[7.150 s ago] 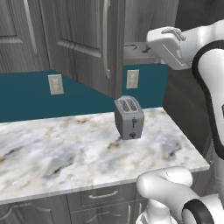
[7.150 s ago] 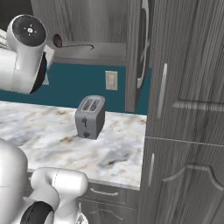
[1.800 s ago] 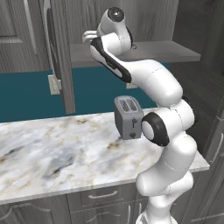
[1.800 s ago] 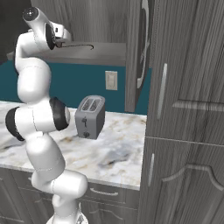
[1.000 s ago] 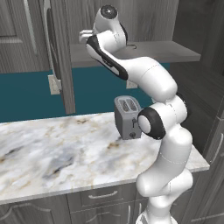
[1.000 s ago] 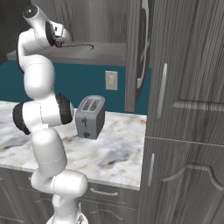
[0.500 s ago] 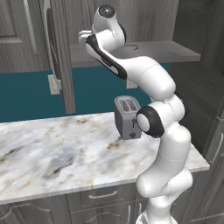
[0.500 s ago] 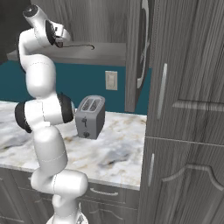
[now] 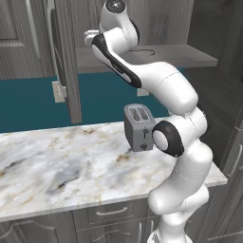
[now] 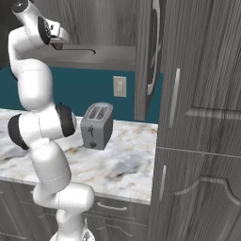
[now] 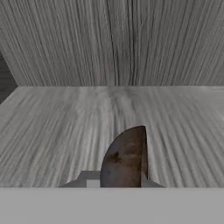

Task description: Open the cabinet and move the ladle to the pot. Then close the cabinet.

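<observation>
Since a second ago the arm has barely shifted, though the fingers, then wide apart, have drawn together. They sit at the near end of the ladle on the shelf of the open cabinet, and seem to be clamped on its bowl, though the contact itself is too small to make out from the base cameras.

From the right base view the gripper shows at the left end of the shelf, with the ladle's thin dark handle running rightward along the shelf to its hooked end. The left base view hides that contact behind the arm's upper links; it shows the ladle's far end as a thin dark curve on the shelf, to the right of the arm. That view also shows the left cabinet door swung out, edge-on.

Looking along the gripper, the hand view gives a rounded brown shape rising at the bottom, close up, over the grey shelf and the cabinet's back wall.

Below, a toaster stands on the marble worktop.
</observation>
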Available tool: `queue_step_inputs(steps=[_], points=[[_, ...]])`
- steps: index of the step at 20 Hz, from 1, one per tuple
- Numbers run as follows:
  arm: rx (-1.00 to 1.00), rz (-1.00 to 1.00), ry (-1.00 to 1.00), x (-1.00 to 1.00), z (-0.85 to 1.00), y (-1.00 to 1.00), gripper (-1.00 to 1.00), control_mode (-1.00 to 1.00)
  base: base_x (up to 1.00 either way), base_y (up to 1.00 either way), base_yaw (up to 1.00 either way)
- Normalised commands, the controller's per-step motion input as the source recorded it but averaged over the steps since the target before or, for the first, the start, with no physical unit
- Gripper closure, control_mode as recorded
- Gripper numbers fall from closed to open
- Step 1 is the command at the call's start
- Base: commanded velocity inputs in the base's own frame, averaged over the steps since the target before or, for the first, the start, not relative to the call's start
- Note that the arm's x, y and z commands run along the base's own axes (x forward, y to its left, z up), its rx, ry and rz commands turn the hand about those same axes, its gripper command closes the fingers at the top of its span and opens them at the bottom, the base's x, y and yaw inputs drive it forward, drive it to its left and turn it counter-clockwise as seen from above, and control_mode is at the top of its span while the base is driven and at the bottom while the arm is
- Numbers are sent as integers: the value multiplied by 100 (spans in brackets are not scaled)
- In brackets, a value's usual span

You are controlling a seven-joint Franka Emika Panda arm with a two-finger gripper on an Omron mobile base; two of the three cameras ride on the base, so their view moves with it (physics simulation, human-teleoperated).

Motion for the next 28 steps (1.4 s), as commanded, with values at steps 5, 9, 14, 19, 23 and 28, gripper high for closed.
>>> queue_step_inputs(steps=[5,9,14,19,23,28], points=[[0,0,-18,-100,0,-13,100,-100,0,0,0],[0,0,-12,-100,0,-32,100,-100,0,0,0],[4,0,-1,-100,0,-44,100,-100,0,0,0],[4,0,1,-100,26,-39,100,-100,0,0,0],[3,0,0,-100,35,-29,100,-100,0,0,0],[2,0,5,-100,17,-31,100,-100,0,0,0]])
